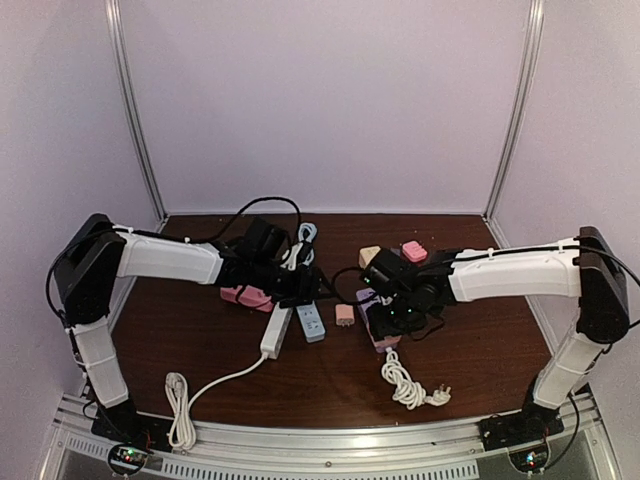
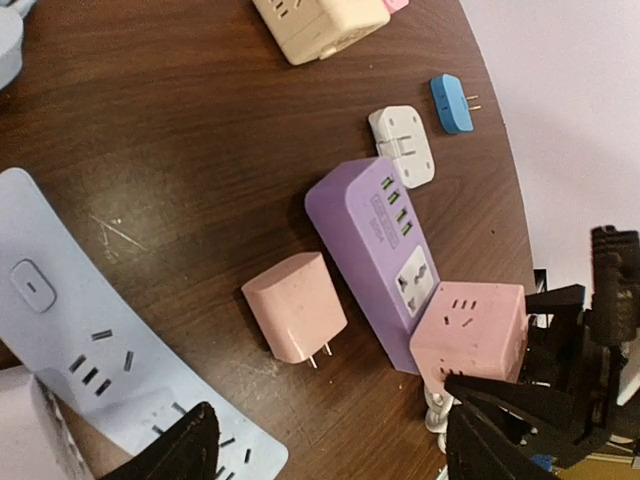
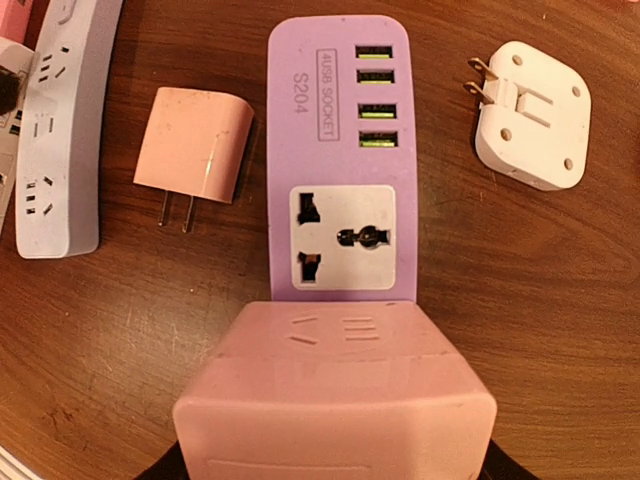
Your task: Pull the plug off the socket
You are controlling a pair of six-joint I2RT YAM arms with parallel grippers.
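Observation:
A purple socket strip lies flat on the brown table, also in the left wrist view and the top view. A pink cube plug sits on its near end, covering it. My right gripper is shut on the cube, with dark fingers showing at its lower sides. The cube also shows in the left wrist view. My left gripper is open and empty, hovering above the table between a light-blue power strip and the cube.
A loose pink charger lies left of the purple strip. A white adapter lies to its right. A blue plug and a cream cube lie farther off. A white power strip and coiled white cables lie nearer the front.

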